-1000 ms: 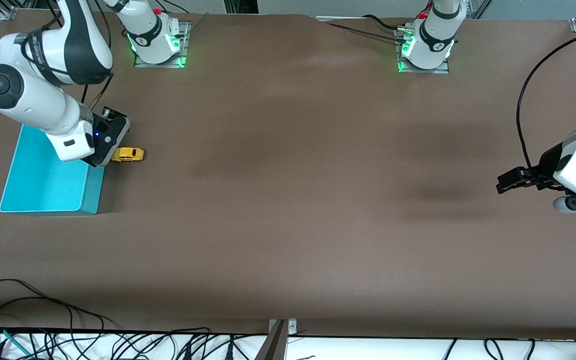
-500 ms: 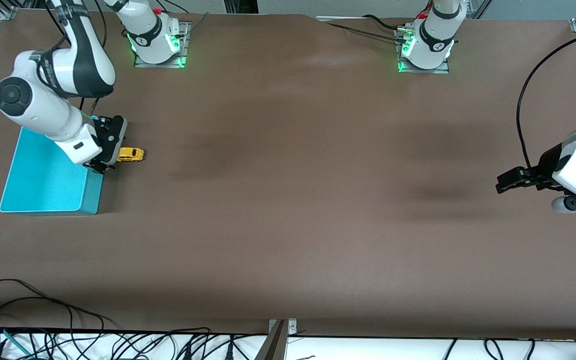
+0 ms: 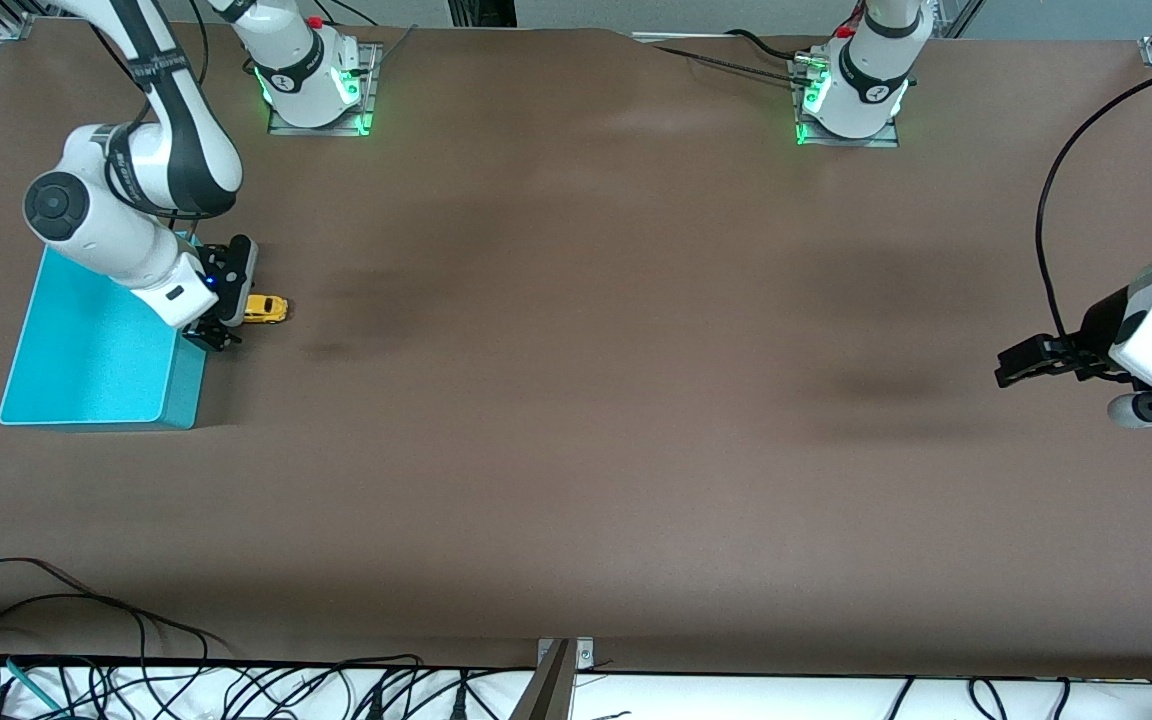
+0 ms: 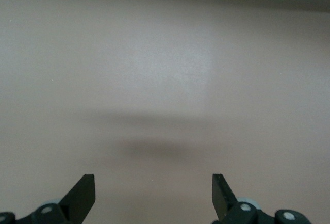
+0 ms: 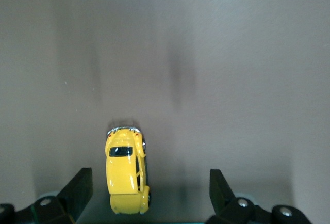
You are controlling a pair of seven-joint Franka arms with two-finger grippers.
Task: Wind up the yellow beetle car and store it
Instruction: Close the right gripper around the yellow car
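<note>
The glossy, rounded yellow beetle car sits on the matte brown table just beside the teal tray, partly hidden by the right gripper. That gripper's fingers are spread wide, straddling the car without touching. The left gripper waits, fingers apart, well away from the tray.

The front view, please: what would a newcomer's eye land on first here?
Probably the yellow beetle car, tiny and bright on the brown table, beside the turquoise tray at the right arm's end. The right pincer hangs open just over it, not gripping. The left pincer waits open over bare table at the left arm's end.
</note>
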